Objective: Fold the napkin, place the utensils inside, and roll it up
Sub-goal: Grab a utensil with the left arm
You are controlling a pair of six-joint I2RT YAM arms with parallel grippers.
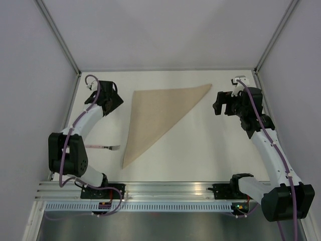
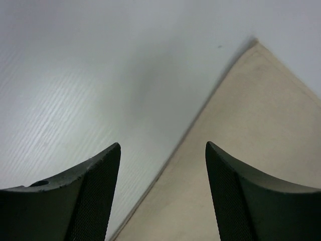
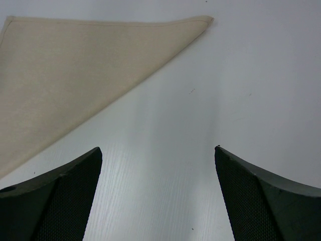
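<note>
The napkin (image 1: 160,118) shows its left edge beneath the gap of our left gripper (image 2: 163,150), whose jaws stand spread with nothing between them. Our right gripper (image 3: 158,153) gapes wide too, empty, over bare table (image 1: 200,150) beside the napkin's upper-right tip. Farther out, the napkin lies as a flat triangle mid-frame. One utensil (image 1: 103,147) lies at lower left, partly under the left arm (image 1: 83,123).
</note>
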